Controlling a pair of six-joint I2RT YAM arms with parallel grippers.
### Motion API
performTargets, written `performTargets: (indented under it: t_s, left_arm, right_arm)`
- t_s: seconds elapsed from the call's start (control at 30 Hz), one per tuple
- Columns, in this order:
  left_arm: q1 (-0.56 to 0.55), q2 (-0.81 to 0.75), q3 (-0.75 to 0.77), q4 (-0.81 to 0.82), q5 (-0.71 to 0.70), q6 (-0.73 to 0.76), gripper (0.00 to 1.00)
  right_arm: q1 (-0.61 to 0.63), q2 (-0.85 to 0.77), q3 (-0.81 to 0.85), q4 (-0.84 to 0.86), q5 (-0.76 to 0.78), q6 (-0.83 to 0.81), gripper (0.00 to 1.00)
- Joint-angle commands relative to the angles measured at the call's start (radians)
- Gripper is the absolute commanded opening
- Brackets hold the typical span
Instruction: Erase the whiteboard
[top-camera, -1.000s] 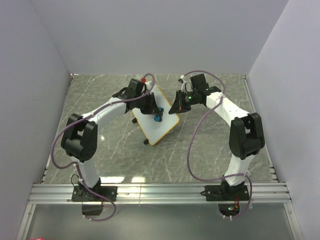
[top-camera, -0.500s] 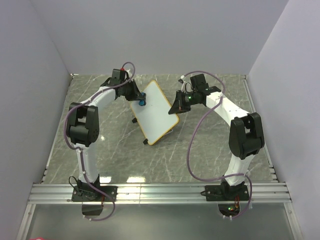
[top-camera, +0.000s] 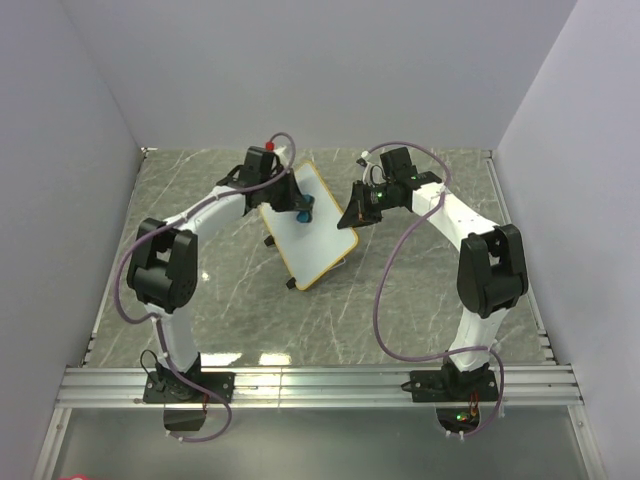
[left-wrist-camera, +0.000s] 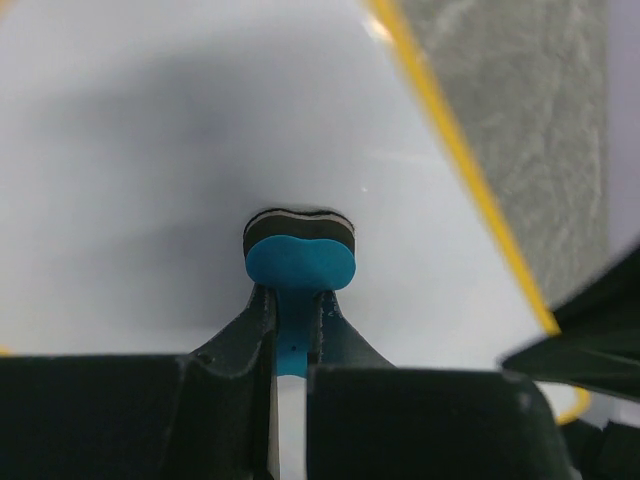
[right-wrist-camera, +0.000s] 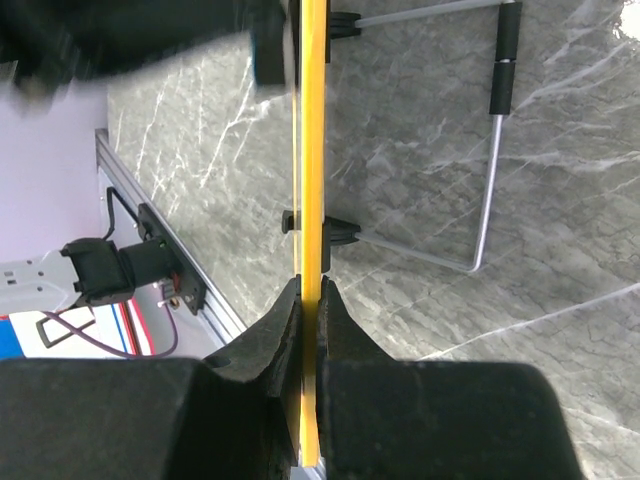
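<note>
The whiteboard (top-camera: 318, 235), white with a tan-yellow frame and small black feet, stands tilted on the table centre. No scribbles show on it. My left gripper (top-camera: 300, 208) is shut on a small blue eraser (left-wrist-camera: 299, 262) whose dark felt pad presses on the board's white face (left-wrist-camera: 150, 150). My right gripper (top-camera: 354, 217) is shut on the board's right edge; in the right wrist view the yellow frame (right-wrist-camera: 313, 150) runs edge-on between the fingers (right-wrist-camera: 281, 330).
The grey marbled tabletop (top-camera: 400, 290) surrounds the board. The board's wire stand (right-wrist-camera: 487, 190) and black feet (right-wrist-camera: 340, 232) rest on it. Metal rails (top-camera: 320, 385) run along the near edge and grey walls enclose three sides.
My left gripper swept with the eraser from mid-board to the board's upper left edge, then back right onto the upper part. The right gripper and the board stayed still.
</note>
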Motion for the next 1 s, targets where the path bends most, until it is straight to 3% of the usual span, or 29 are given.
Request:
performTargets:
  t_s: [0.0,0.23,0.47,0.73,0.97]
  left_arm:
    - [-0.131,0.017,-0.024,0.03,0.114,-0.028,0.0]
    - [-0.082,0.001,-0.035,0.037,0.094,-0.027,0.0]
    - [0.12,-0.015,-0.078,0.013,0.062,-0.004,0.0]
    - [0.221,-0.182,-0.032,-0.096,-0.025,-0.007,0.0]
    - [0.247,-0.245,-0.153,-0.185,-0.266,-0.051,0.0]
  right_arm:
    - [0.046,0.038,0.025,-0.036,-0.009,-0.066,0.0]
    - [0.046,0.03,0.025,-0.038,-0.007,-0.069,0.0]
    - [0.046,0.0,-0.006,-0.039,0.004,-0.075,0.0]
    - [0.044,-0.028,-0.052,-0.012,-0.003,-0.06,0.0]
    - [0.046,-0.094,-0.122,0.019,-0.007,-0.029,0.0]
